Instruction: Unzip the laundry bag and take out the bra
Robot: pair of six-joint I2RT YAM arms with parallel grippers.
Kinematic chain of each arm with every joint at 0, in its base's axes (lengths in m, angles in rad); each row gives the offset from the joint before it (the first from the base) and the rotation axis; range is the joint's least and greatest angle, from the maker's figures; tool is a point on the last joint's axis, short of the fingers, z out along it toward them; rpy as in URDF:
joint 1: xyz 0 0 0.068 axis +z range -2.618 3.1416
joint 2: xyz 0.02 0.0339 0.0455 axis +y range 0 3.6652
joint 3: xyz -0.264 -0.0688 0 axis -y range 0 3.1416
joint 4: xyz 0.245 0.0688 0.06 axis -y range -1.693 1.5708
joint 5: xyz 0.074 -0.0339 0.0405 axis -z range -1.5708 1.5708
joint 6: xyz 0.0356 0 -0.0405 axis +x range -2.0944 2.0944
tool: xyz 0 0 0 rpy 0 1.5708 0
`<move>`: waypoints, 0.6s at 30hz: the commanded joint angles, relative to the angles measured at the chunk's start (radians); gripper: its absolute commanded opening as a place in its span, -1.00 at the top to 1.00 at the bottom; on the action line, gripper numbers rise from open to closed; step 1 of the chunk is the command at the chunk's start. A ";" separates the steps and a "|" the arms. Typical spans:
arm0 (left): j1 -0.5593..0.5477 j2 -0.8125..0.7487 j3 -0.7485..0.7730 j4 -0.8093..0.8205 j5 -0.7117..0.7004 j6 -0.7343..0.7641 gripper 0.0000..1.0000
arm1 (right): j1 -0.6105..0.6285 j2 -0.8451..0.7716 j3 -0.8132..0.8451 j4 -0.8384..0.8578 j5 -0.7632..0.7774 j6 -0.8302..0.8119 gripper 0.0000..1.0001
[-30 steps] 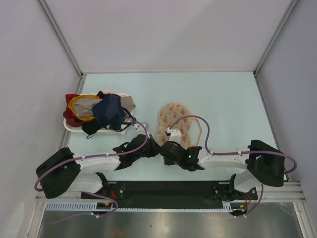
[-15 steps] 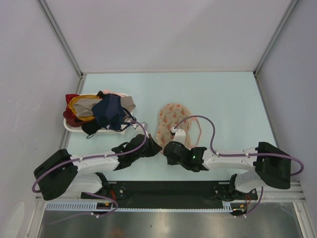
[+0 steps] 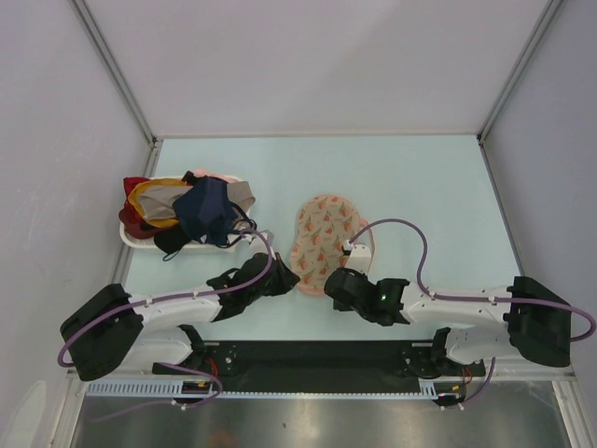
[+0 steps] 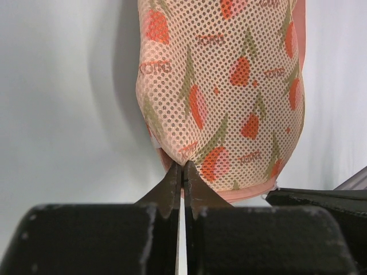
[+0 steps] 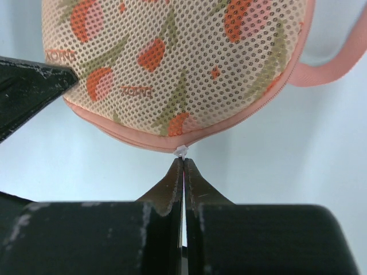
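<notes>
- Moved most since one second ago is the right arm: its elbow now stands nearer to the right edge of the table, and its wrist has gone a little to the right along the near rim of the bag.
- Also the left arm has drawn back slightly, to the left and toward its base.
- The laundry bag looked narrow and folded before. Now it is spread into a fuller oval. It lies flat near the middle of the table, just beyond both grippers and to the right of the heap of garments.
- That heap sits in its white basket at the left, in the same place as before.
- The left gripper has its jaws closed together on the mesh at the near left edge of the bag, and the mesh puckers into a small peak at the tips.
- The right gripper also has its jaws pressed together, with the tips right below the pink zip rim at the near edge of the bag.
- A pink loop hangs off the right side of the bag.
- A small white zip pull sits right at the right gripper's tips. I cannot tell if it is pinched between them.
</notes>
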State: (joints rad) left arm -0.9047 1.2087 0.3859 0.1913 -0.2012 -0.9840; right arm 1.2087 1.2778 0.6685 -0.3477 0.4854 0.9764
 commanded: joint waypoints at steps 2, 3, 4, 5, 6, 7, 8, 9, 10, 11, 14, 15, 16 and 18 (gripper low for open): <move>0.024 -0.020 -0.002 -0.013 -0.050 0.042 1.00 | -0.017 -0.043 -0.007 -0.060 0.050 0.004 1.00; 0.027 -0.017 -0.001 -0.013 -0.049 0.044 1.00 | -0.017 -0.043 -0.006 -0.056 0.047 0.001 1.00; 0.029 -0.014 -0.001 -0.013 -0.046 0.050 1.00 | -0.015 -0.037 -0.004 -0.053 0.044 -0.001 1.00; 0.032 -0.008 0.008 -0.015 -0.043 0.051 1.00 | -0.014 -0.035 -0.003 -0.047 0.039 -0.002 1.00; 0.033 -0.006 0.011 -0.019 -0.046 0.054 1.00 | -0.014 -0.031 0.000 -0.042 0.033 -0.002 1.00; 0.033 -0.006 0.019 -0.021 -0.047 0.065 1.00 | -0.009 -0.025 -0.001 -0.039 0.027 -0.001 1.00; 0.033 -0.006 0.024 -0.023 -0.053 0.070 1.00 | -0.006 -0.020 0.002 -0.031 0.025 0.001 1.00; 0.036 -0.006 0.028 -0.027 -0.058 0.077 1.00 | 0.002 -0.017 0.002 -0.027 0.018 0.001 1.00; 0.038 -0.005 0.039 -0.029 -0.060 0.091 1.00 | 0.005 -0.009 0.005 -0.016 0.013 0.001 1.00; 0.043 -0.003 0.045 -0.032 -0.060 0.100 1.00 | 0.009 -0.005 0.009 -0.007 0.009 -0.008 1.00; 0.072 0.006 0.065 -0.032 -0.055 0.137 1.00 | 0.035 0.023 0.034 0.003 0.002 -0.018 1.00; 0.094 0.014 0.071 -0.035 -0.050 0.142 1.00 | 0.046 0.035 0.043 0.006 -0.004 -0.027 1.00; 0.105 0.020 0.077 -0.035 -0.050 0.152 1.00 | 0.049 0.044 0.060 0.015 -0.007 -0.031 1.00; 0.128 0.023 0.080 -0.033 -0.053 0.166 1.00 | 0.058 0.077 0.077 0.029 -0.021 -0.048 1.00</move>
State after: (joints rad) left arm -0.8402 1.2179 0.4232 0.1650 -0.1921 -0.8928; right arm 1.2411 1.3136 0.6903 -0.3153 0.4774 0.9638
